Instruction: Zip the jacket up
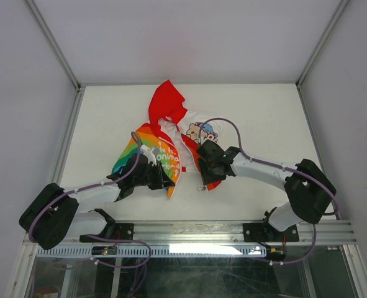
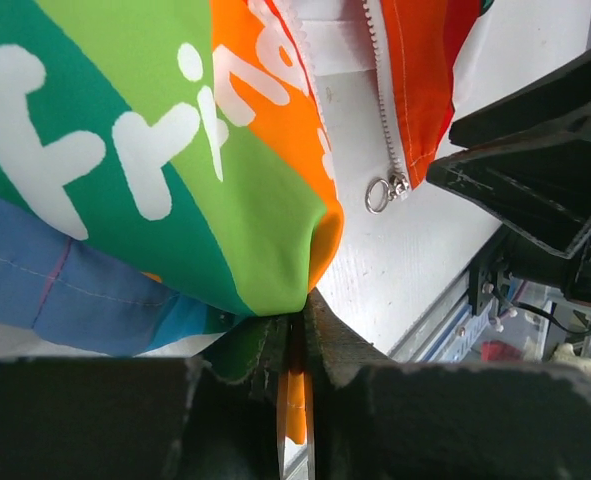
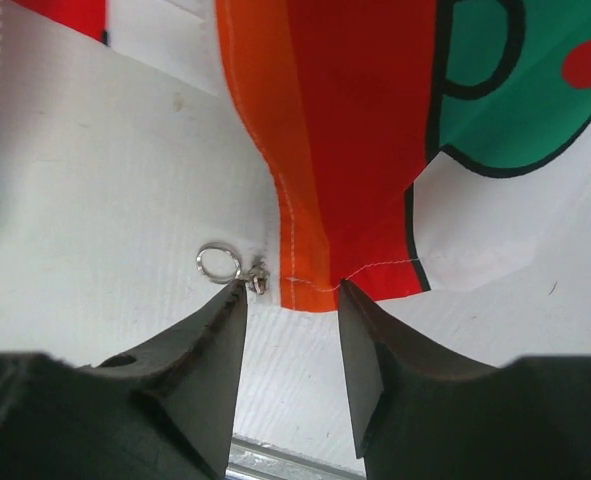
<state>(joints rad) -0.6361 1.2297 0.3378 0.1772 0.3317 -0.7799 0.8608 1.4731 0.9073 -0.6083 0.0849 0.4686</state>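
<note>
The jacket (image 1: 171, 133) lies open on the white table, red hood at the far side, rainbow panels toward me. My left gripper (image 1: 167, 177) is shut on the orange-green bottom hem of the left panel (image 2: 275, 200); fabric shows pinched between its jaws. My right gripper (image 1: 203, 176) is open at the bottom of the right panel (image 3: 345, 150); its fingertips straddle the orange-red hem corner. The zipper slider with its ring pull (image 3: 225, 266) lies at the left fingertip (image 3: 230, 300). It also shows in the left wrist view (image 2: 385, 192), below the zipper teeth.
The metal rail (image 1: 220, 230) runs along the table's near edge, close behind both grippers. White walls enclose the table on three sides. The right gripper's black body (image 2: 535, 160) fills the right of the left wrist view.
</note>
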